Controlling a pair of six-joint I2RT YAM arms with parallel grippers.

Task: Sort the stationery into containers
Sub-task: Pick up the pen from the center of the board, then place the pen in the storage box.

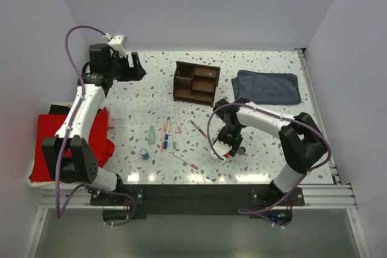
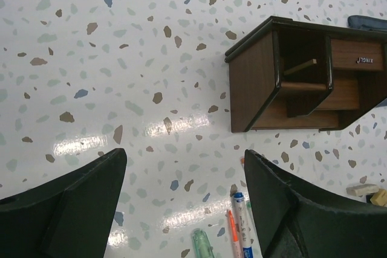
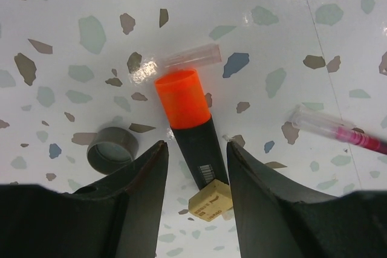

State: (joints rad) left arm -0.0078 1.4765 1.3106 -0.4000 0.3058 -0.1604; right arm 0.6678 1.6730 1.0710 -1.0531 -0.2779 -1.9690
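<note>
Overall: barely begun, in my judgement; no pen or small item shows inside the desk organizer point(image 1: 196, 83), and the stationery lies loose on the table point(image 1: 139, 101).
Left to sort: the cluster of pens point(image 1: 168, 134), the pale green tube point(image 1: 152, 134), the blue cylinder point(image 1: 144, 154), a pink pen point(image 1: 186, 161) nearer the arms and the dark disc point(image 1: 240, 150), all well apart from the organizer.
Step in hand: picking up the orange highlighter point(image 3: 184, 104), which lies flat on the table.
Right gripper point(image 3: 196, 149): low over the table, jaws part-open on either side of the highlighter's black half; a sliver of table shows on each side, so it is not clamped as far as I can see.
Left gripper point(image 2: 184, 167): spread wide, nothing between the jaws, above bare table near the organizer.
Right wrist view alone: a tan bit point(image 3: 210, 200) touches the highlighter's black end, a clear cap point(image 3: 187, 57) lies just beyond the orange end, and the disc is a hollow ring; from above the arm hides most of this.
Left wrist view alone: the organizer's compartments from close by, with a tan bar point(image 2: 300, 66) in one; I cannot tell whether it belongs to the box.
Top view alone: the whole layout, with the blue-grey cloth point(image 1: 267, 87) beside the organizer and the red cloth point(image 1: 66, 143) at the left edge.
</note>
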